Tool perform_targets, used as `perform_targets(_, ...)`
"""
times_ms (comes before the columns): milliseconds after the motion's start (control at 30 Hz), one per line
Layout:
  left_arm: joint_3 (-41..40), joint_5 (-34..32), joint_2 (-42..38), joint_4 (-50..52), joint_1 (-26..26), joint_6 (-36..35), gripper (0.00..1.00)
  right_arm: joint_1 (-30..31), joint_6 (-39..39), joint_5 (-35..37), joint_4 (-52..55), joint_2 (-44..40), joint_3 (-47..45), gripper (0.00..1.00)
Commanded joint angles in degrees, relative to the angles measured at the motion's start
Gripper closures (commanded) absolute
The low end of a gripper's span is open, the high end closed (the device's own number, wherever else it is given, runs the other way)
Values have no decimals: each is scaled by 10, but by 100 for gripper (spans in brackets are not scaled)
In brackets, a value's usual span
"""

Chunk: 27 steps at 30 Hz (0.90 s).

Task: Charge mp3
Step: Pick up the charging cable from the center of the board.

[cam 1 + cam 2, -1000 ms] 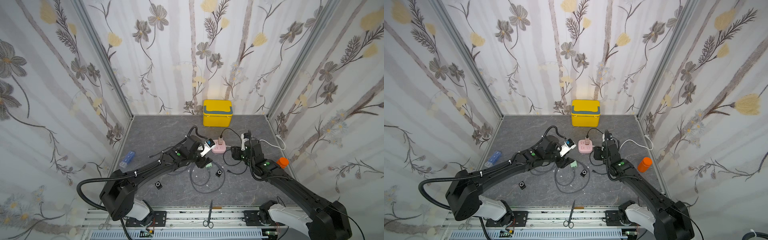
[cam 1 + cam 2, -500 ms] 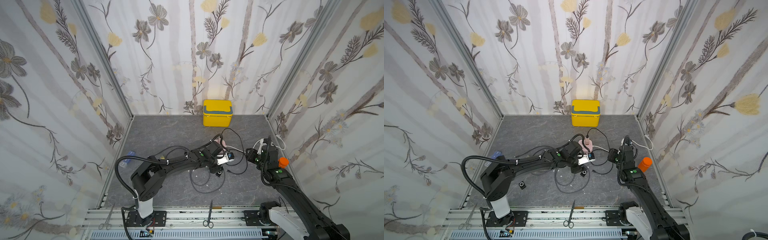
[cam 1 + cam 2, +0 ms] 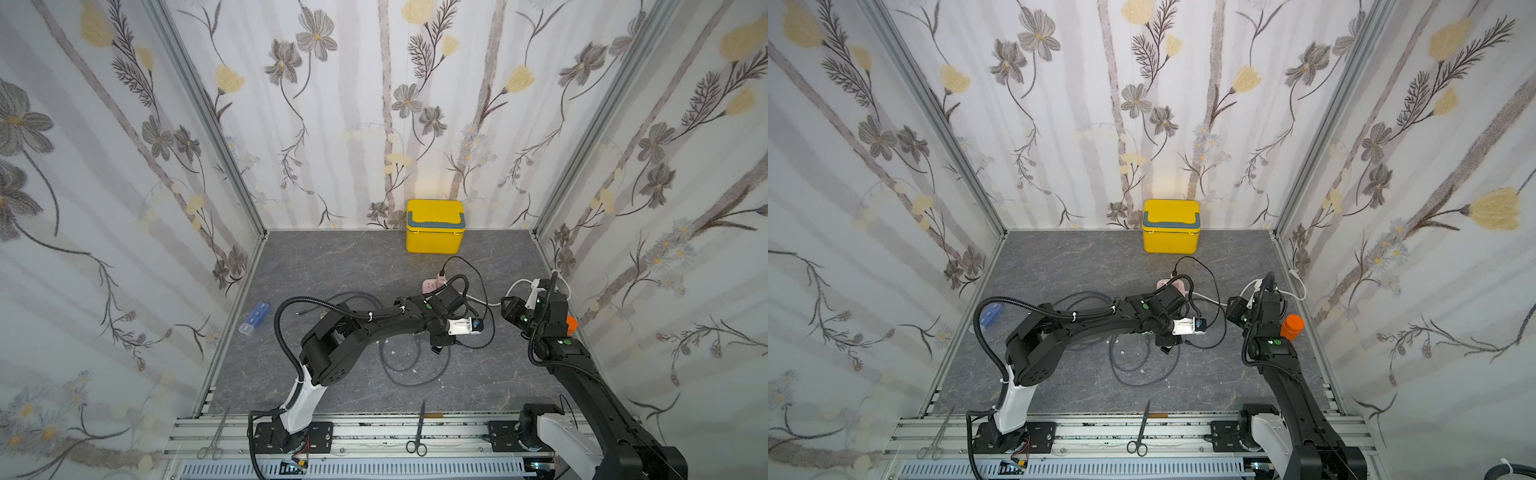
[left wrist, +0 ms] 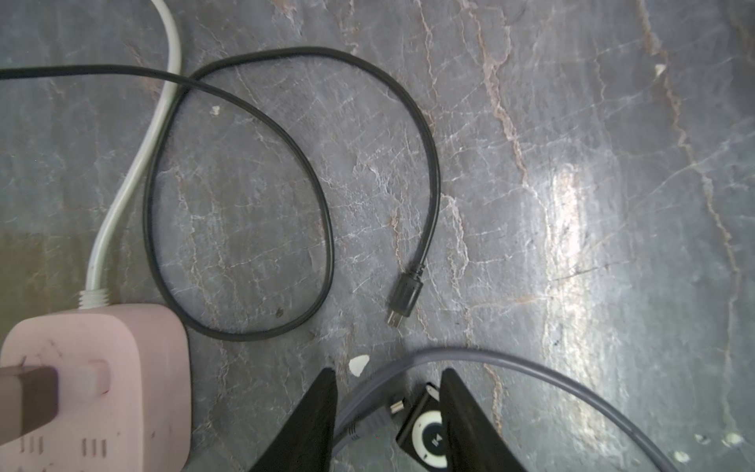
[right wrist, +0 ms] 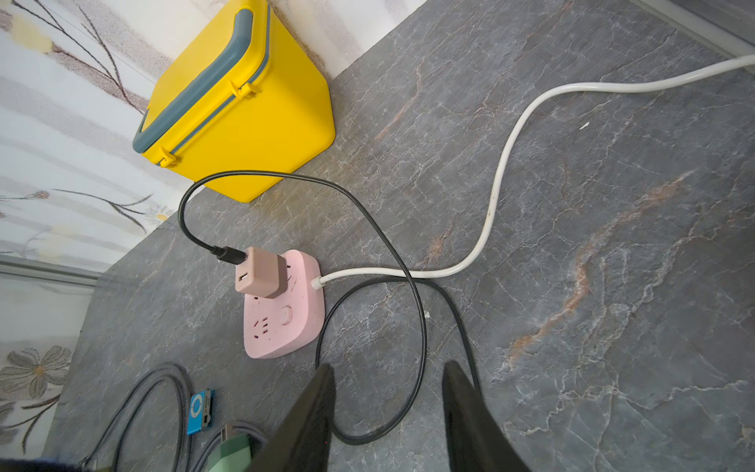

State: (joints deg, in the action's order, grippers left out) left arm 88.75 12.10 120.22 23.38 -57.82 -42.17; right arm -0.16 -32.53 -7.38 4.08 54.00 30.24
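A black mp3 player with a white wheel lies on the grey floor between the fingers of my left gripper, close against one finger. The jaws stand apart and hold nothing. A grey cable's plug lies beside it. The black charging cable's free plug rests just beyond the fingertips. Its other end sits in a tan charger on the pink power strip. My right gripper hangs open over a loop of black cable. A blue mp3 player lies left of it.
A yellow box stands at the back wall. An orange bottle sits by the right arm and a blue pill case lies near the left wall. Grey cable loops cover the floor's middle. Scissors rest on the front rail.
My left gripper swung from left of the power strip to its front right, over the black mp3 player. My right arm drew back from the strip toward the right wall.
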Motion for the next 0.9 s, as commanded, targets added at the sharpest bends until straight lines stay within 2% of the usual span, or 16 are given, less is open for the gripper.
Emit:
perform_targets(0, 12, 19, 12, 12, 0, -24, 58, -5, -6, -19, -21, 8, 4, 57)
perform_targets(100, 21, 26, 22, 16, 0, -26, 62, -7, -5, -23, -22, 19, 10, 58)
perform_targets(367, 25, 55, 41, 2, -2, -19, 62, -9, -1, -39, -21, 42, 23, 60)
perform_targets(867, 23, 42, 69, -30, -3, -7, 57, -10, 9, -46, -6, 40, 32, 59)
